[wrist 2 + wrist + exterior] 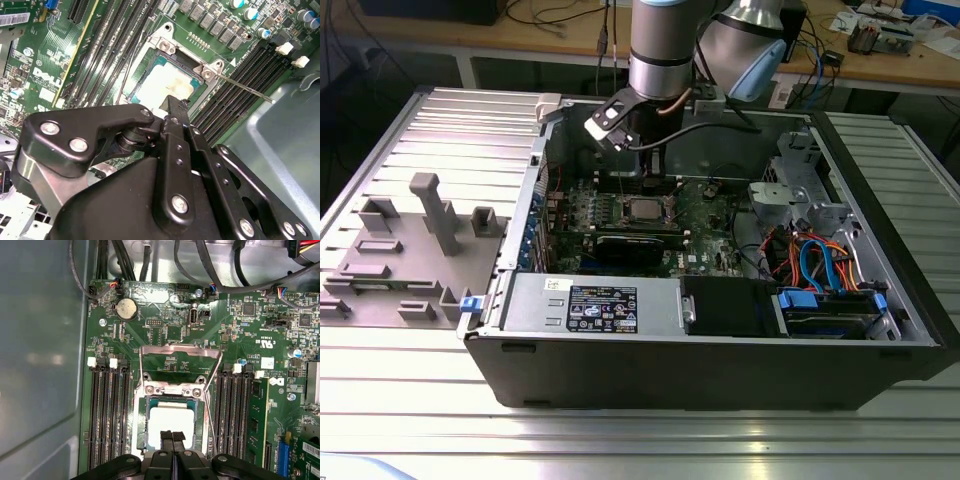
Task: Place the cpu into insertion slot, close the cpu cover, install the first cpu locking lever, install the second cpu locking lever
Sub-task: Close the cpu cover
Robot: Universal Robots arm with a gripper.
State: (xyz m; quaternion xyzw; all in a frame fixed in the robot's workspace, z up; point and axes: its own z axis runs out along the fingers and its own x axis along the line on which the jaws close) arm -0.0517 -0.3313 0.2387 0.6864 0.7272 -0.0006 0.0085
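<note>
The cpu (170, 421), a pale square chip, lies flat in the insertion slot (140, 420) on the green motherboard, and also shows as the cpu (165, 82) and the cpu (645, 209). The cpu cover (180, 350), a silver frame, is swung open away from the socket on its hinge. My gripper (172, 436) hangs just over the chip's edge, fingers shut together with nothing between them; from the arm's other camera the gripper (172, 109) stands at the chip's rim. A thin locking lever (247, 87) sticks out free beside the socket.
Black memory slots (107, 410) flank the socket on both sides. A long black card (638, 245) lies in front of the socket, the power supply (590, 305) nearer still, and a drive bay with coloured cables (820, 270) sits at the exterior view's right. Case walls enclose the board.
</note>
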